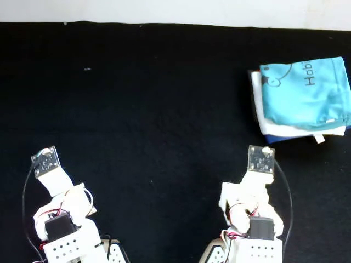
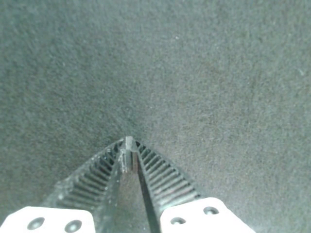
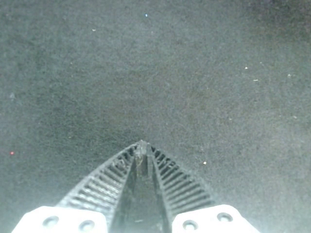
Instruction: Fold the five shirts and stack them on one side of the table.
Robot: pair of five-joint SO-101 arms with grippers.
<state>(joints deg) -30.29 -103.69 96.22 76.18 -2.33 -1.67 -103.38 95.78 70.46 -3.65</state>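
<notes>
- The left gripper (image 2: 127, 145) has its ribbed fingers pressed together at the tips, with nothing between them, above the bare black table (image 2: 194, 73).
- In the high view, one arm (image 1: 55, 192) sits folded at the table's near left corner. A second arm (image 1: 255, 192) sits folded at the near edge, right of the middle.
- The right gripper (image 3: 142, 145) also has its fingers closed tip to tip, holding nothing.
- The stack of folded shirts (image 1: 304, 104) lies at the right side of the table, just beyond the right arm. A teal shirt (image 1: 307, 90) is on top, a white shirt (image 1: 274, 127) is beneath it, and a dark blue edge (image 1: 285, 138) shows at the bottom.
</notes>
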